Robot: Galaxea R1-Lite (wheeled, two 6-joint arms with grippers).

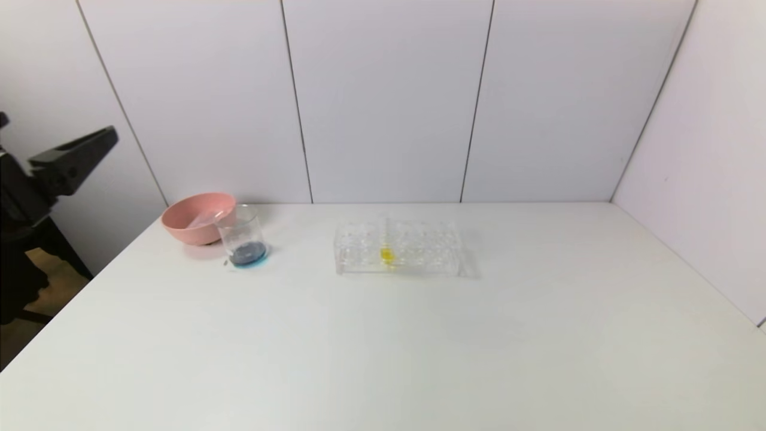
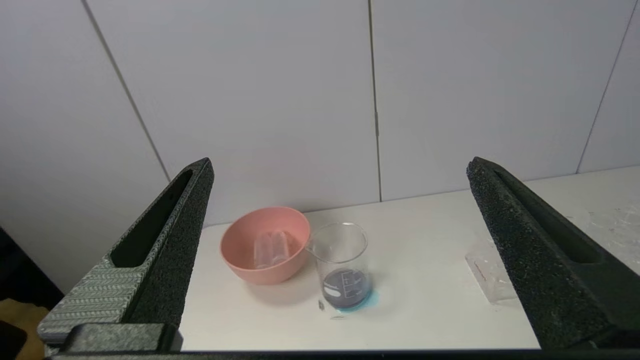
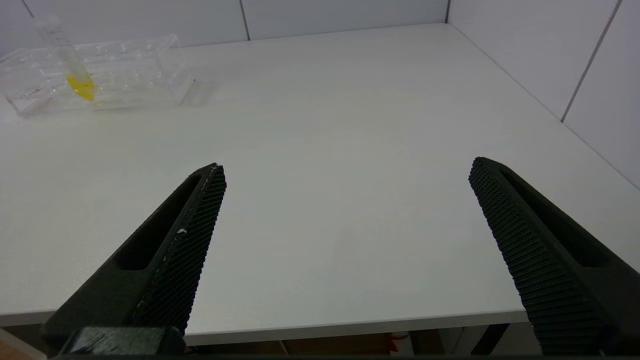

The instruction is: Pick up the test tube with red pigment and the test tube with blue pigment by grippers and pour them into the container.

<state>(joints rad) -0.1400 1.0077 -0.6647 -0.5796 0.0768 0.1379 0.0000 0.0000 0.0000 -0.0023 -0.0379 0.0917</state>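
Note:
The container (image 1: 242,236), a clear glass beaker, stands at the table's back left with dark blue-purple liquid in its bottom (image 2: 345,292). No tube with red or blue pigment shows. Two clear tubes (image 2: 270,247) lie inside the pink bowl (image 2: 240,265), with no colour visible in them. My left gripper (image 2: 340,162) hangs open and empty beyond the table's left edge (image 1: 66,158), facing the bowl and beaker from a distance. My right gripper (image 3: 347,165) is open and empty over the table's near edge, and is out of the head view.
The pink bowl (image 1: 182,227) sits just left of and behind the beaker, almost touching it. A clear tube rack (image 1: 419,248) stands mid-table and holds one tube with yellow liquid (image 1: 387,254). White wall panels close the back and right sides.

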